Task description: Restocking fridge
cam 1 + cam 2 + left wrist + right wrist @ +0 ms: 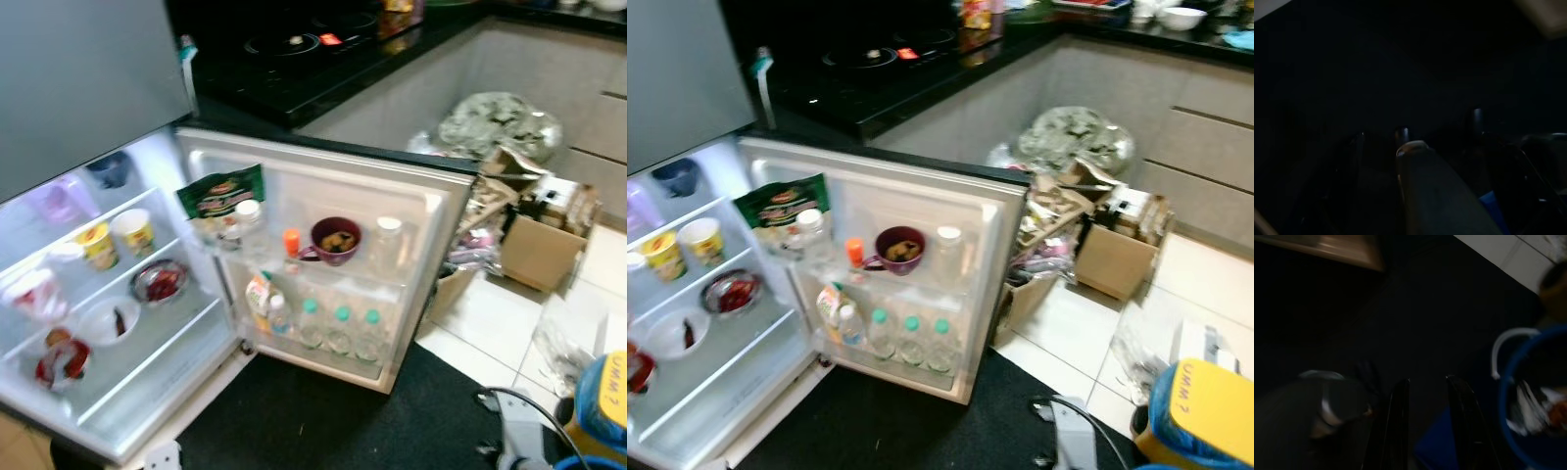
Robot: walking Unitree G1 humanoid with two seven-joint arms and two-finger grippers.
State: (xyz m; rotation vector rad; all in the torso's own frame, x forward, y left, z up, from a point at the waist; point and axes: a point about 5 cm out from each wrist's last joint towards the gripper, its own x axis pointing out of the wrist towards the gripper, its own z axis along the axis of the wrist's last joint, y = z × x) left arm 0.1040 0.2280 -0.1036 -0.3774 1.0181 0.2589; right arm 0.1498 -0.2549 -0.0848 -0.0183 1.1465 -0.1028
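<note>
Small grey fridge (201, 338) stands open, lit inside; its door (431, 211) swings out to the robot's right, outer edge near a heap of cardboard boxes and bags (534, 235) on the pale tiled floor (490, 333).

Door upper rack: green snack packet (221, 192), white-capped jar (249, 217), small orange-capped bottle (292, 243), maroon bowl of food (336, 240), clear jar (388, 240). Lower rack: row of clear green-capped bottles (341, 328), packed side by side, plus a tilted bottle at the hinge end.

Fridge shelves: two yellow-printed cups (118, 238) on the middle shelf, a dark round bowl with red food (160, 281), a white bowl (108, 320) and a red-wrapped item (61, 360) below. Open room remains along the right of the lower shelves.

Black mat (313, 416) in front of the door – bare stretch there. Black counter (294, 69) behind with a hob. Blue-and-yellow container (1200, 411) at lower right.

Left wrist view is very dark – left gripper (1437, 142), cannot tell the gap. Right gripper (1425, 401) hangs over dark floor beside a blue bucket rim (1508, 396); fingers (1396, 421) parted a little, holding nothing.
</note>
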